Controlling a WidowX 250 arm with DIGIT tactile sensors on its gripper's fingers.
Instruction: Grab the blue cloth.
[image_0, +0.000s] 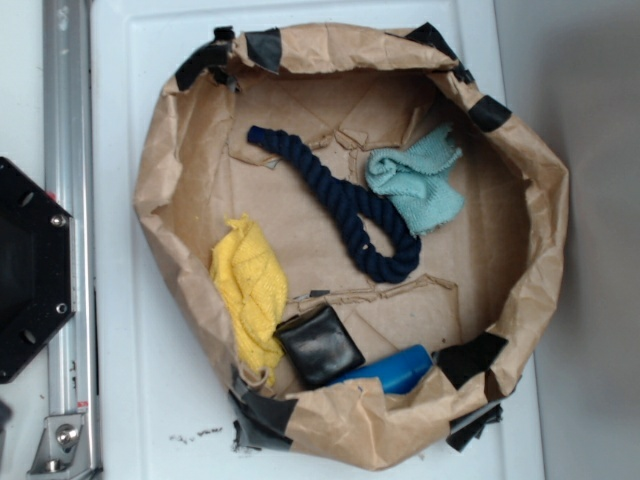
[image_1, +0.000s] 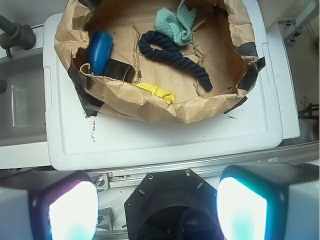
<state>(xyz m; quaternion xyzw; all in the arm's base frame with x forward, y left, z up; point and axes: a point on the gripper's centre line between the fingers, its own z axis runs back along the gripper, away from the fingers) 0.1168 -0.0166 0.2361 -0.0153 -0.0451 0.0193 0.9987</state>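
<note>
Bench: white plastic lid top (image_0: 120, 400), carries a crumpled brown paper nest (image_0: 540, 260) taped at the rim
Blue cloth: teal terry towel (image_0: 418, 183), bunched inside the nest, just beside the navy rope (image_0: 345, 205), maybe touching it
Other clutter: yellow cloth (image_0: 250, 290), black block (image_0: 320, 345), blue tube (image_0: 395, 370), all well apart from the towel
Fingers: gripper (image_1: 157, 207) spread wide, empty, back over the robot base, outside the nest
Risk 1: rope snagged along with the towel, since they sit so close
Risk 2: raised paper wall catches the fingers on the way in
Risk 3: pinching a loose fold only, cloth slips out
</note>
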